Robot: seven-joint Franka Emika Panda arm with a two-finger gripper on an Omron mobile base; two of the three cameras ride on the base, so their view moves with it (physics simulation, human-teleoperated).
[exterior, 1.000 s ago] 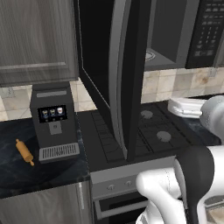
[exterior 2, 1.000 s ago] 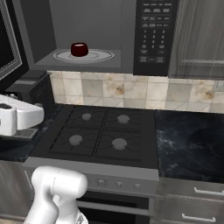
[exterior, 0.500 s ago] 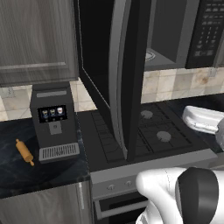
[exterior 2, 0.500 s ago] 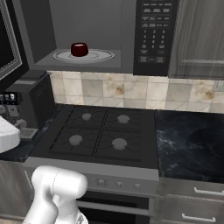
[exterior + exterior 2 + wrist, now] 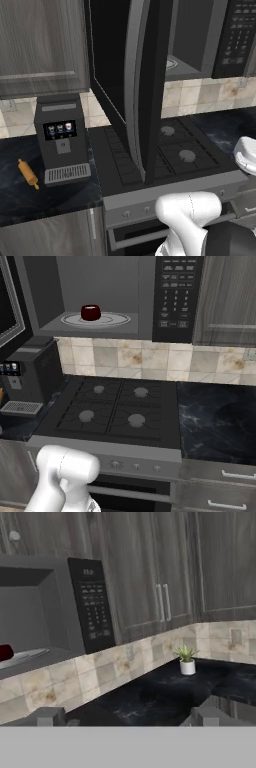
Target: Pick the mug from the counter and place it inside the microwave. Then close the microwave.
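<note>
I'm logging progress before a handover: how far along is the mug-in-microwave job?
Done: the mug sits on the glass plate inside the microwave, off the counter. In hand: nothing; in the hand view the gripper is empty, its fingertips apart, facing the counter to the right of the microwave's keypad. Left: the microwave door stands wide open over the stovetop and has to be swung shut.

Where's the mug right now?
The mug sits on the round glass plate inside the open microwave, left of the keypad in the right base view; its red edge also shows at the hand view's left.
</note>
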